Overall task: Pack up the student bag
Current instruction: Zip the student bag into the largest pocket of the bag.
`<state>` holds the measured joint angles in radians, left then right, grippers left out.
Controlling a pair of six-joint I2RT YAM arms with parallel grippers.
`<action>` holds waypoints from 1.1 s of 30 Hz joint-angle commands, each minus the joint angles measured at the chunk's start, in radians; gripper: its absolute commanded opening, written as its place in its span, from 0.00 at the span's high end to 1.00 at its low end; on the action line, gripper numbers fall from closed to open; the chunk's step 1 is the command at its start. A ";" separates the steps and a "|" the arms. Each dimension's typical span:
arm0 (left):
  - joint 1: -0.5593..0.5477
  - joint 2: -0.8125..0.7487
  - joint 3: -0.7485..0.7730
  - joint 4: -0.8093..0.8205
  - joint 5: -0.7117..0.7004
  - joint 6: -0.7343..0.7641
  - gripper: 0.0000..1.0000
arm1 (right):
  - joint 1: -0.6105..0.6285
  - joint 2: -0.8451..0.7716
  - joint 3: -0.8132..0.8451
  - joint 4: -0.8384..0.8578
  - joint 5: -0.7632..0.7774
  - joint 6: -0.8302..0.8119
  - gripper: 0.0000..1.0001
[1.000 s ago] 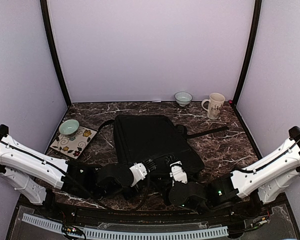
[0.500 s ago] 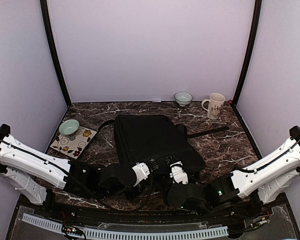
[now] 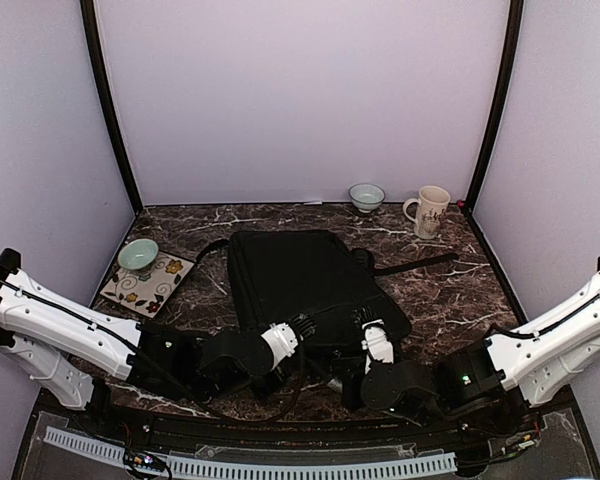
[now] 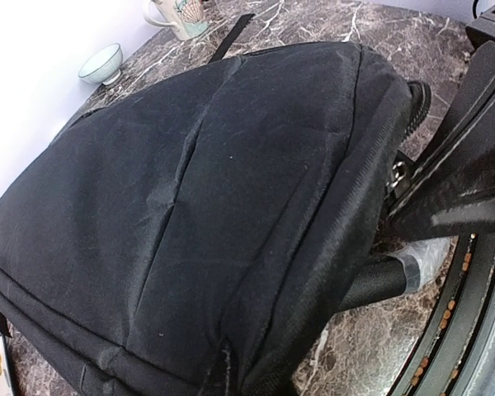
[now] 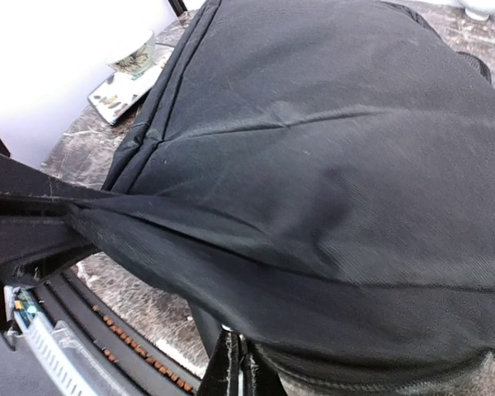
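The student bag (image 3: pixel 305 280), large, black and soft, lies flat mid-table with its near edge between both arms. My left gripper (image 3: pixel 302 326) is shut, pinching a fold of fabric at the bag's near edge (image 4: pixel 221 373). My right gripper (image 3: pixel 366 322) is shut on a small metal zipper pull (image 5: pixel 233 332) at that same edge; its fingers (image 5: pixel 231 367) press together under the bag. In the left wrist view the right gripper's fingers (image 4: pixel 454 198) reach to the zipper pull (image 4: pixel 398 172). The fabric is drawn taut between the two grips.
A long black strap (image 3: pixel 416 265) trails right from the bag. A mug (image 3: pixel 427 211) and a small bowl (image 3: pixel 366 196) stand at the back right. A green bowl (image 3: pixel 138 254) sits on a floral tile (image 3: pixel 152 287) at the left. Walls enclose three sides.
The right gripper has closed on the zipper pull and shifted a little to the right along the bag's near edge, its arm lowering. The left gripper has held its pinch.
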<state>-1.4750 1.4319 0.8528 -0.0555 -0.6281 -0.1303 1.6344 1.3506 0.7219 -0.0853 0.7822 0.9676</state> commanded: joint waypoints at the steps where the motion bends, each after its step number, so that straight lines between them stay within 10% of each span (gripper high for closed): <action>1: 0.022 -0.100 -0.058 -0.073 -0.143 -0.081 1.00 | -0.004 -0.113 -0.100 -0.024 0.021 0.065 1.00; 16: 0.044 -0.387 -0.228 -0.119 -0.186 -0.152 1.00 | -0.152 -0.387 -0.407 0.077 -0.083 0.075 1.00; 27: 0.044 -0.398 -0.249 -0.101 -0.169 -0.140 0.99 | -0.154 -0.214 -0.319 0.144 -0.110 0.006 1.00; 33: 0.020 -0.375 -0.205 -0.108 -0.064 -0.133 0.42 | -0.142 -0.129 -0.235 0.221 -0.174 -0.089 1.00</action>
<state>-1.4479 1.0561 0.5850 -0.1787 -0.6731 -0.2340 1.4883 1.1759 0.4122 0.1020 0.6209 0.9527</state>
